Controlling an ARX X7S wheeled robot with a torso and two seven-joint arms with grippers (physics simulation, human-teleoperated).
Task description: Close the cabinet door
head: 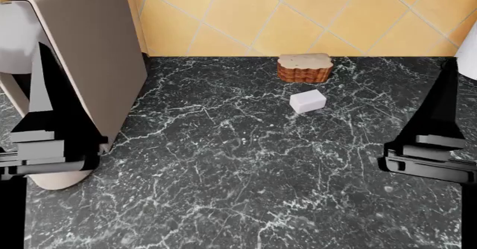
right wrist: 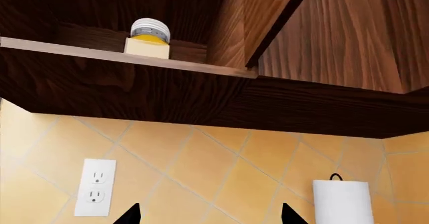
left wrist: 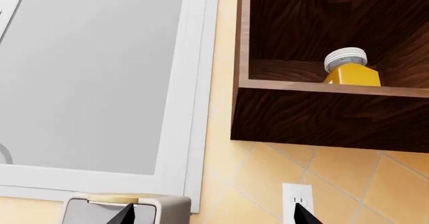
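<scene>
The dark wood cabinet (left wrist: 322,113) hangs on the tiled wall with its opening uncovered, and a yellow bottle (left wrist: 350,69) with a white cap stands on its shelf. In the right wrist view the cabinet door (right wrist: 268,18) stands swung out at the opening's right side, seen nearly edge-on, beside the same bottle (right wrist: 148,39). My left gripper (left wrist: 213,215) is open and empty, well below the cabinet. My right gripper (right wrist: 211,215) is also open and empty, below the cabinet's underside (right wrist: 134,91). Both point up at the wall, touching nothing.
A window (left wrist: 94,78) lies left of the cabinet, above a beige appliance (head: 89,53). On the wall is an outlet (right wrist: 94,186), and a paper towel roll (right wrist: 342,201) stands on the counter. The black marble counter (head: 223,176) holds a brown loaf (head: 304,67) and a white block (head: 308,101). My arms (head: 52,143) flank it.
</scene>
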